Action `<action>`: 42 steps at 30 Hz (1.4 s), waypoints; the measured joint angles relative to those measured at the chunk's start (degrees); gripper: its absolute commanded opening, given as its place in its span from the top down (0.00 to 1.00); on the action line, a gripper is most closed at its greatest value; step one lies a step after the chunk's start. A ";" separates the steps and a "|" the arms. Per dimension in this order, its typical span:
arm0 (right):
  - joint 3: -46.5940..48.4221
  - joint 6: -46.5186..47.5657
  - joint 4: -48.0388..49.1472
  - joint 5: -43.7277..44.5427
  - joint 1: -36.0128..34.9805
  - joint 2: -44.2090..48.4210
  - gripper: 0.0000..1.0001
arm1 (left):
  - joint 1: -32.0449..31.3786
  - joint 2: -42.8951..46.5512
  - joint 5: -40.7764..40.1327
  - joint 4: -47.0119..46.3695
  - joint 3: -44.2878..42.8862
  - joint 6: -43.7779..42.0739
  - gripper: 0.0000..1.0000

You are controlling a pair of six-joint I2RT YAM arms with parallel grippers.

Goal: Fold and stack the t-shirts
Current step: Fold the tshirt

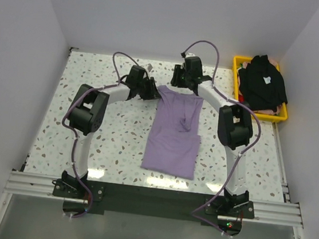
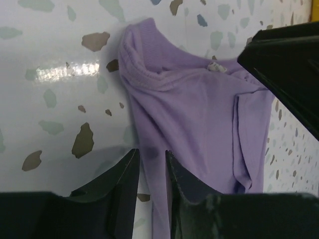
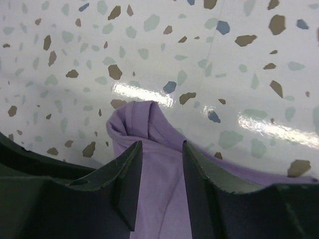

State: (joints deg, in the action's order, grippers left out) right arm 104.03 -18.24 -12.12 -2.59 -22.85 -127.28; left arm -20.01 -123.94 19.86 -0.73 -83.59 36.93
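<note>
Your left gripper (image 1: 151,89) is hovering at the far left corner of the purple shirt (image 1: 175,136), its jaws standing slightly apart over the cloth's edge and pinching nothing. The shirt is lying folded narrow on the middle of the table (image 1: 110,143). Your right gripper (image 1: 178,77) is hanging at the shirt's far edge, jaws parted, holding nothing. The black shirt (image 1: 263,82) is lying heaped in the basket (image 1: 282,117), far right.
</note>
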 measured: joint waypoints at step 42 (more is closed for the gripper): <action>0.83 10.40 -0.57 -1.42 -2.54 -4.57 0.64 | -0.22 -1.44 2.78 0.79 0.79 0.48 0.63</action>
State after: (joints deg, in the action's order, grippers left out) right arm 104.86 -7.84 -12.69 -4.01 -25.39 -131.85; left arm -20.23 -125.38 22.63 0.05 -82.81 37.41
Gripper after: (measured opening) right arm 0.360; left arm 0.373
